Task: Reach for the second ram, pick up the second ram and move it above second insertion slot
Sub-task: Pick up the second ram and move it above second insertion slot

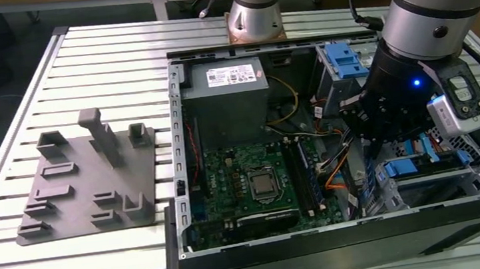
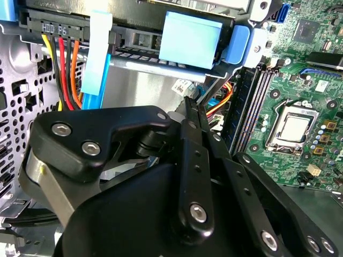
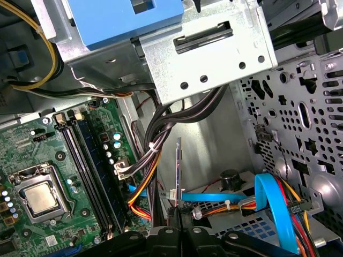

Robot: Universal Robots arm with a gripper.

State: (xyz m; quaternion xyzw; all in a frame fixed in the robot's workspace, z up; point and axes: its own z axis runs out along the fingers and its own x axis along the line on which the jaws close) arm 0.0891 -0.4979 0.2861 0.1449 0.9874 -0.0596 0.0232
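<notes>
Exterior view: black pincer (image 1: 381, 134) on the silver-grey robot arm, inside the open black computer case (image 1: 340, 238) on the slatted white counter (image 1: 80, 57), beside the green motherboard (image 1: 250, 183). A grey moulded holder tray (image 1: 84, 184) stands on the counter at this view's left.

Second wrist view: pincer (image 2: 188, 107) clenched on the second ram (image 2: 192, 105), a thin dark board seen edge-on.

First wrist view: the ram (image 3: 178, 171) stands upright between the fingertips, above bundled cables (image 3: 155, 155) and beside the long black memory slots (image 3: 91, 176).

Risk, judged: the edge grip is narrow; brushing cables or the metal drive cage (image 3: 214, 59) could tilt the stick or pull it loose.
</notes>
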